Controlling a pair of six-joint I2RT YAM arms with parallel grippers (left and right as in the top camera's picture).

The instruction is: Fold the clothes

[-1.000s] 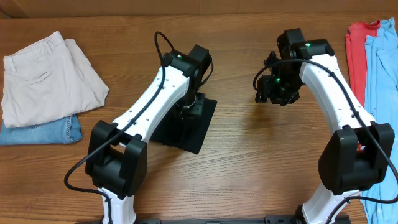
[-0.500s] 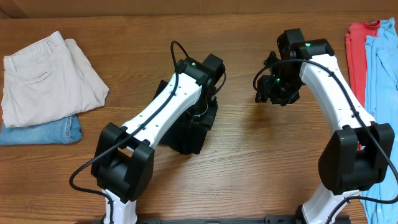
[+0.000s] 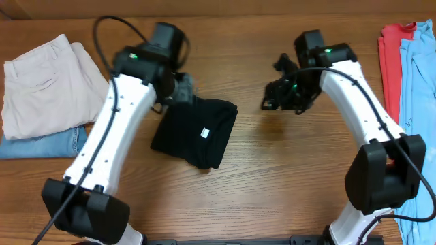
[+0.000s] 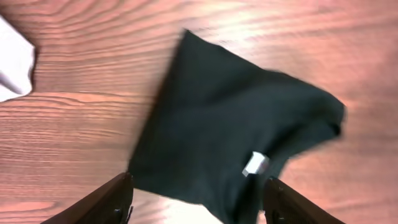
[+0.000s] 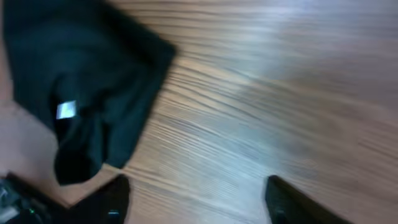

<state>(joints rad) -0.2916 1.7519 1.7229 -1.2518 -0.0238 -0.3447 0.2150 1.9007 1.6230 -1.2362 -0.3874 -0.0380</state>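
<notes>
The brown wooden bench [image 3: 272, 184] holds my soft black short-sleeved T-shirt [image 3: 194, 133] in the middle, folded into a small packet. A second ago my left arm was on top of it. Now it has swung away, so the shirt lies free. I think the fold is about done. My left end effector [image 4: 198, 196] is spread wide and empty above the shirt. My right end effector [image 5: 198, 199] is spread and empty too, off to the shirt's right. The little white tag [image 3: 203, 133] shows on top.

Cream trousers [image 3: 51, 85] mostly hide the jeans [image 3: 48, 144]. The edge crops the red shirt [image 3: 388, 61] and light blue shirt [image 3: 419, 88]. The black T-shirt [image 3: 180, 133] has an unreadable tag [image 3: 204, 133].
</notes>
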